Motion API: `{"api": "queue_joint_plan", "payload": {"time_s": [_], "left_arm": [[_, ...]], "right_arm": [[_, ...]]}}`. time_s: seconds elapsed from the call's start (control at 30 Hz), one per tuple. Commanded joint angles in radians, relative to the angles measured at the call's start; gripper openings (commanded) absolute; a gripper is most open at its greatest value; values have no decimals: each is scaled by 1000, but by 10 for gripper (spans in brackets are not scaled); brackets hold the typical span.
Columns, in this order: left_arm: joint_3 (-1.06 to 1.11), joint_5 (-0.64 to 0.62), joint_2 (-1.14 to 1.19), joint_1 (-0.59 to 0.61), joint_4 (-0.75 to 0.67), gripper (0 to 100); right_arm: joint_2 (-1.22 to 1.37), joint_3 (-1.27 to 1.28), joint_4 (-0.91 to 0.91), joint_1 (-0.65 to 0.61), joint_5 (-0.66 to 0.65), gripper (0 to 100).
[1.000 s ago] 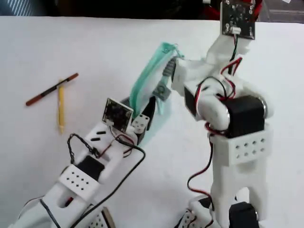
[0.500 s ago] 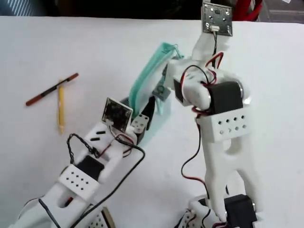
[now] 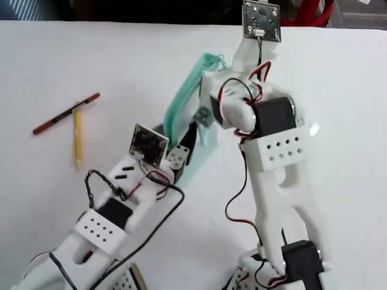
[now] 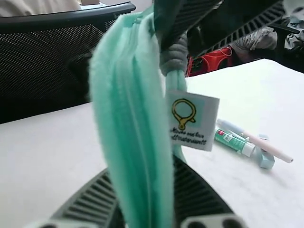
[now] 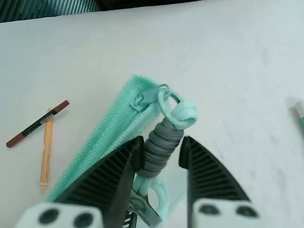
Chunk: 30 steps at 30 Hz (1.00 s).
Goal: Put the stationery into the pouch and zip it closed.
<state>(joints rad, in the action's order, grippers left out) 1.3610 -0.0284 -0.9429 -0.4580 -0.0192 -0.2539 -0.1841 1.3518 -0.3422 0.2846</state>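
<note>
Left gripper (image 3: pixel 180 156) is clamped on the near end of the green pouch (image 3: pixel 184 103), keeping it up on its edge - probably as an anchor so the zip can run. Right gripper (image 5: pixel 160 142) is still open around the grey cord (image 5: pixel 164 133) on the zip pull at the pouch's far end. Brown pencil (image 3: pixel 66 113) and yellow pencil (image 3: pixel 77 138) lie on the table, well apart from both grippers - not in the pouch yet.

Mint-green ribbed pouch (image 5: pixel 109 128), grey-wrapped zipper cord (image 5: pixel 159 147), white tag (image 4: pixel 192 121) with yellow ring; reddish-brown pencil (image 3: pixel 66 113), yellow pencil (image 3: pixel 77 139), white tabletop (image 3: pixel 91 54).
</note>
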Motion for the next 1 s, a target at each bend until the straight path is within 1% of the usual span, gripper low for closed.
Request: {"api": "queue_joint_plan", "payload": {"time_s": [0.0,0.07,0.1,0.2,0.37,0.47,0.6,0.73,0.8,0.9,0.93,0.97], "left_arm": [[-3,-3,13,-2,-14,86],[-3,-3,13,1,-14,86],[-3,-3,13,2,-14,86],[-3,-3,13,2,-14,87],[-3,-3,13,2,-14,87],[-3,-5,13,2,-14,88],[-5,-5,13,2,-14,133],[-9,-5,13,-1,-6,142],[-8,-5,13,-4,-5,142],[-8,-5,13,1,-5,142],[-8,-5,13,1,-5,142],[-8,-5,13,1,-5,142]], "right_arm": [[-24,-18,-21,22,-15,12],[-44,-14,-13,41,-17,31],[-56,-14,-13,54,-32,26],[-113,-15,-1,81,-115,18],[-248,-17,12,71,-201,18],[-311,-15,5,71,-287,18],[-298,34,-5,53,-434,18],[-228,35,-36,54,-450,24],[-196,8,-59,64,-450,69],[-145,-55,-48,58,-457,210],[-128,-78,-18,54,-496,241],[-111,-103,22,50,-562,249]]}}
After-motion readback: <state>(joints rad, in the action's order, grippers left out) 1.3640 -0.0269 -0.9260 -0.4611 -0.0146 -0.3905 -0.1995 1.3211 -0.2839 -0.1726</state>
